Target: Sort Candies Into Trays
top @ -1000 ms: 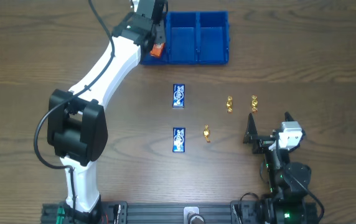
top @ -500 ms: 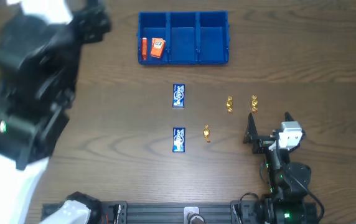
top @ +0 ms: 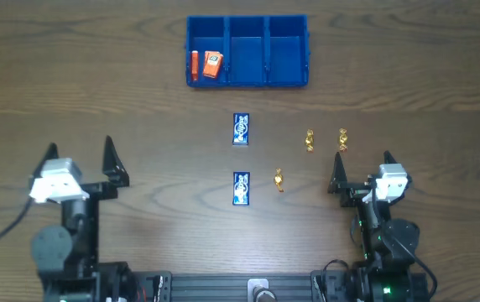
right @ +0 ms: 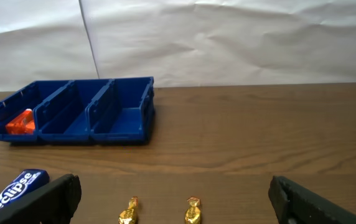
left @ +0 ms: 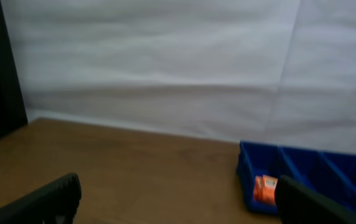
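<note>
A blue tray (top: 248, 83) with three compartments sits at the upper middle of the top view, on a dark wooden tabletop (top: 139, 101). Its left compartment holds two orange candies, a narrow one (top: 194, 65) against the left wall and a wider one (top: 212, 65) just beside it. The middle and right compartments hold nothing.

Below the tray, near the centre of the frame, lies the upper blue pack (top: 241, 129), and the lower blue pack (top: 241, 188) lies straight beneath it, apart from it. Just right of the lower blue pack is a gold candy (top: 279, 179). Farther right and higher up lie two more gold candies side by side, one (top: 310, 140) to the left of the other (top: 342, 138).

The left gripper (top: 80, 147) stands at the lower left of the frame, fingers spread wide and holding nothing, well apart from every candy. The right gripper (top: 362, 157) stands at the lower right, also spread open and holding nothing, with the right-hand gold candy near its left finger.

In the left wrist view the tray (left: 309, 168) shows at the lower right with an orange candy (left: 265, 188) in its near end compartment, and a white backdrop (left: 165, 62) rises behind the tabletop. In the right wrist view the tray (right: 122, 127) sits at the left with an orange candy (right: 19, 122) in its far-left compartment. The upper blue pack (right: 16, 186) lies at the lower left, and the two gold candies (right: 128, 211) (right: 192, 211) lie along the bottom edge between the open fingers.
</note>
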Controlling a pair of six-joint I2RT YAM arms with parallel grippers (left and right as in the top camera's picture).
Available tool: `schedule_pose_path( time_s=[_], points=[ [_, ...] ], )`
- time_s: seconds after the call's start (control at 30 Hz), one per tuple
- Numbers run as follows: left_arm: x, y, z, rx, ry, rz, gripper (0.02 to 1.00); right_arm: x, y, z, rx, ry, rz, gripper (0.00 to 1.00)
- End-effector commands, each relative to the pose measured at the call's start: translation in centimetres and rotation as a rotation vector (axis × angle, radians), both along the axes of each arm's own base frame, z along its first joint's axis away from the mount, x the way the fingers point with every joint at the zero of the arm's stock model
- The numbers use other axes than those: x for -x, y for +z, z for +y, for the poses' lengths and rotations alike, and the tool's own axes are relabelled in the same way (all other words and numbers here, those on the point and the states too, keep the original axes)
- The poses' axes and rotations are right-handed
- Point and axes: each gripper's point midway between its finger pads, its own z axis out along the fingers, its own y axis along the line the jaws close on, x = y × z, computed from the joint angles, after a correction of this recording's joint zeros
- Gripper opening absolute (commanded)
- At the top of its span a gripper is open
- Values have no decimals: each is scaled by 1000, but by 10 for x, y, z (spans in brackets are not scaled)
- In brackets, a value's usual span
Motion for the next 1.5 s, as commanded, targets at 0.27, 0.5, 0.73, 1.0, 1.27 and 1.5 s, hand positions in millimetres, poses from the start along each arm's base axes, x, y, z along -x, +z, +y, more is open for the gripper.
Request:
schedule_pose_path(
  time_s=[0.27,0.5,0.73,1.0,1.27,1.5],
  points=[
    [-5,-123,-4,5,-26,196,998,0,-2,1,9,8,4,998],
    [-5,-123,-4,5,-26,197,998,0,-2,1,9,8,4,1000],
    [-5,-123,-4,5,-26,197,998,0,4,3,5,19,-21,998],
    [-5,-123,-4,5,-26,197,998,-8,48,34,-212,167,121,998],
    [-5,-123,-4,5,-26,197,998,-55,68,150,-92,387,657,998],
    [-5,-123,-4,5,-26,197,998,-13,-53,226,-18,349,1208,998]
  ],
)
